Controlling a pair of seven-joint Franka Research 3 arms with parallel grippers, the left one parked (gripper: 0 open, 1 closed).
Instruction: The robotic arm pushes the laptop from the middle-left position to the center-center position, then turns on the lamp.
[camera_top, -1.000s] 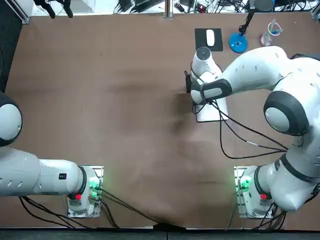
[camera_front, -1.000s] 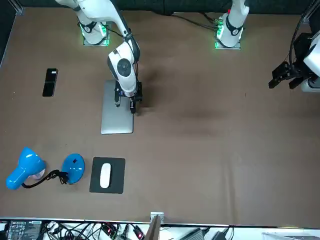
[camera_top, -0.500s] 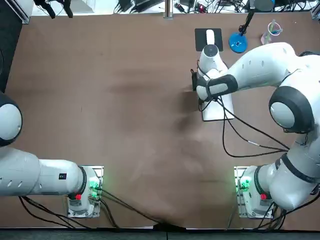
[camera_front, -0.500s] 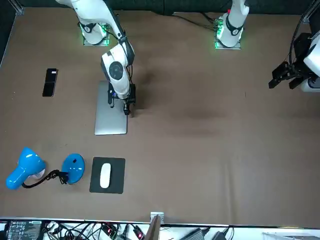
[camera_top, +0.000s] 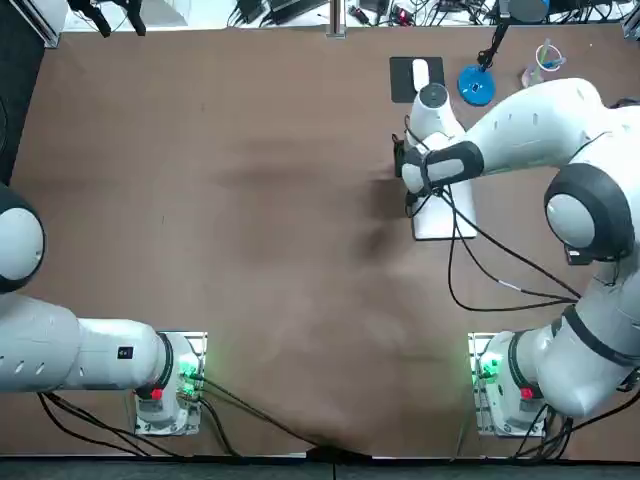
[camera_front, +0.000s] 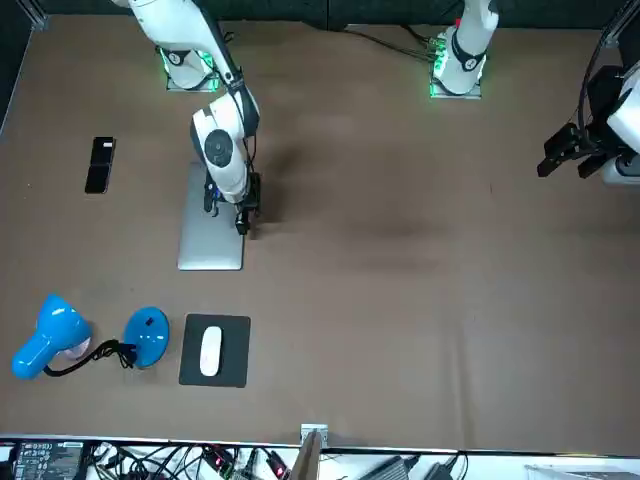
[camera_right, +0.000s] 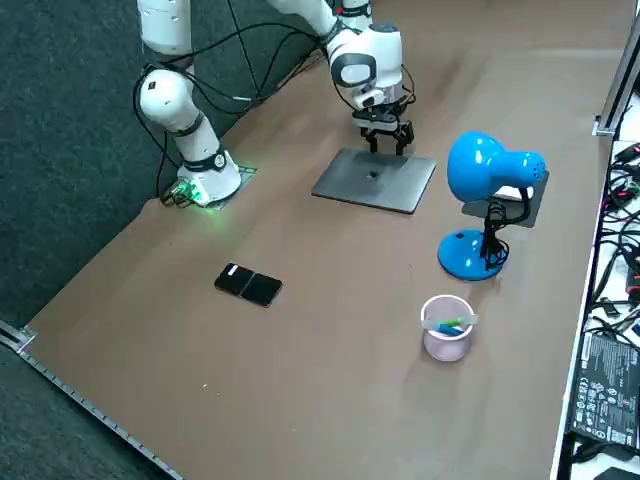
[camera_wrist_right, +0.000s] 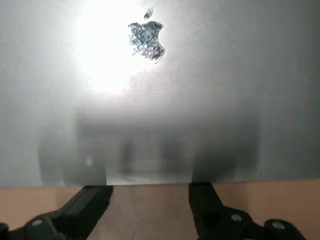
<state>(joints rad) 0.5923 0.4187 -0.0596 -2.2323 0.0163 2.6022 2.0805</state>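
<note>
**Right gripper (camera_wrist_right: 149, 196) set against the laptop (camera_right: 375, 180) edge, holding nothing.**
We see its fingers (camera_wrist_right: 92, 199) spread wide and low to the table (camera_front: 420, 300), both tips on the closed laptop's long edge, the side further from the lamp (camera_right: 487, 172). We judge the wide stance is meant to press that edge at two spots, so the slab slides flat and does not spin. The laptop lies just short of the lamp's base, with the mouse pad (camera_front: 215, 350) next to the lamp. From this edge, we reckon a push drives it lampward, not toward the table's middle.
</note>
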